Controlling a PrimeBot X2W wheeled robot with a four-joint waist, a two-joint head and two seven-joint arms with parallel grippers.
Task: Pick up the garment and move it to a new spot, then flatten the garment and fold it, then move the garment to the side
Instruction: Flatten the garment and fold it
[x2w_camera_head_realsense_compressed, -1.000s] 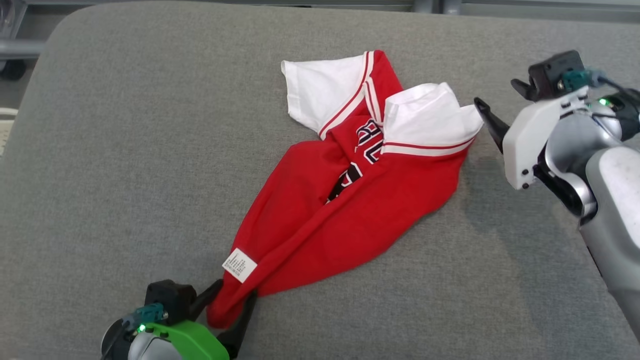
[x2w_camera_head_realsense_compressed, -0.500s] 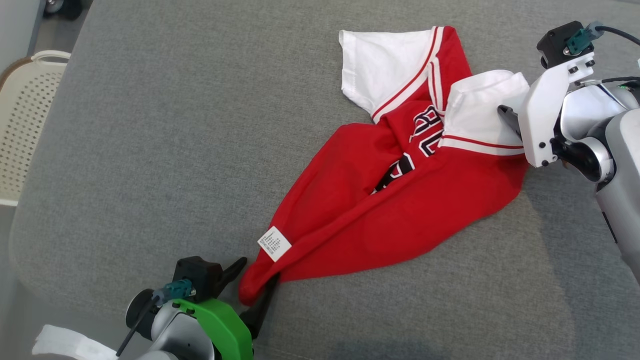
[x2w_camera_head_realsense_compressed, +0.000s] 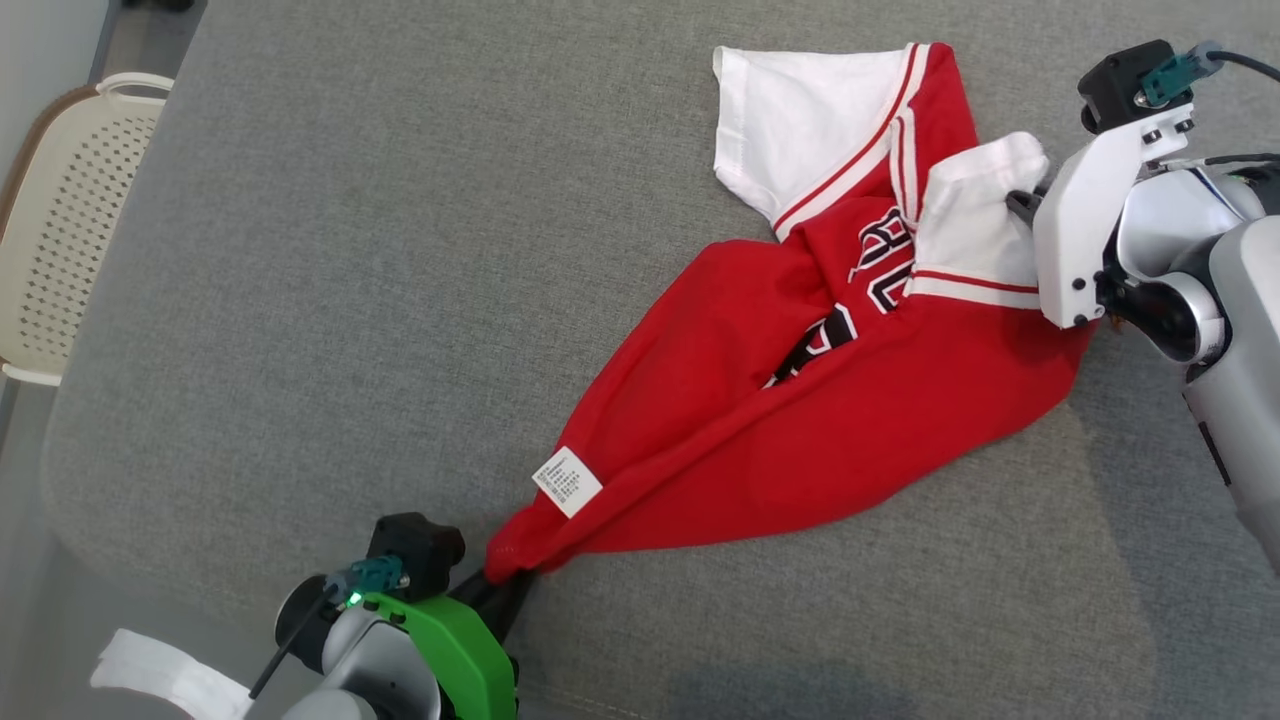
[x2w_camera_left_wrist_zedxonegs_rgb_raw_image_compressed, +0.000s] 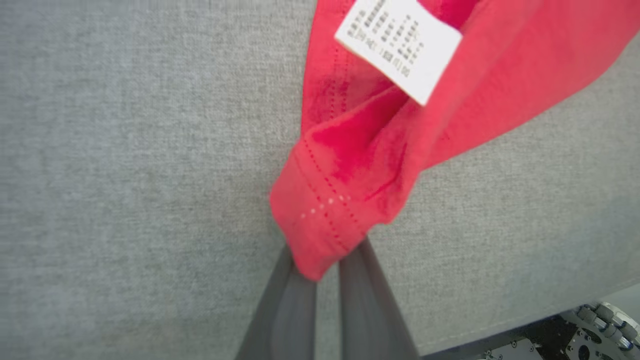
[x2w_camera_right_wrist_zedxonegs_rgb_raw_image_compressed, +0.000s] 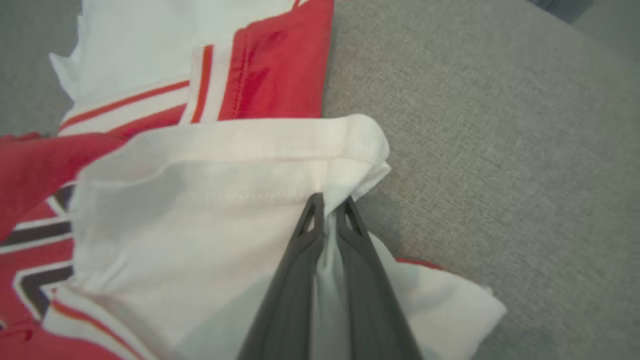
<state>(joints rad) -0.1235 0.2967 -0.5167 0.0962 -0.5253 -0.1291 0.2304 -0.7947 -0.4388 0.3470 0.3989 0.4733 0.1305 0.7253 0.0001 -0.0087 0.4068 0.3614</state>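
Note:
The garment (x2w_camera_head_realsense_compressed: 800, 400) is a red jersey with white sleeves and dark lettering, lying crumpled and stretched diagonally across a grey cushion (x2w_camera_head_realsense_compressed: 350, 300). My left gripper (x2w_camera_head_realsense_compressed: 505, 585) is shut on its red hem corner (x2w_camera_left_wrist_zedxonegs_rgb_raw_image_compressed: 320, 225) at the lower left, just below a white care label (x2w_camera_head_realsense_compressed: 567, 481). At the upper right my right gripper (x2w_camera_head_realsense_compressed: 1025, 205) is shut on the white sleeve (x2w_camera_right_wrist_zedxonegs_rgb_raw_image_compressed: 225, 190), with the cloth pinched between its dark fingers (x2w_camera_right_wrist_zedxonegs_rgb_raw_image_compressed: 310, 235).
The cushion's front edge (x2w_camera_left_wrist_zedxonegs_rgb_raw_image_compressed: 500, 330) runs close behind my left gripper. A cream perforated basket (x2w_camera_head_realsense_compressed: 60, 220) stands off the cushion at the far left. Bare grey cushion lies left of and below the garment.
Both grippers have gone from open to shut on the garment, the left on the hem corner, the right on the white sleeve. The head camera has shifted, so the whole scene sits differently.

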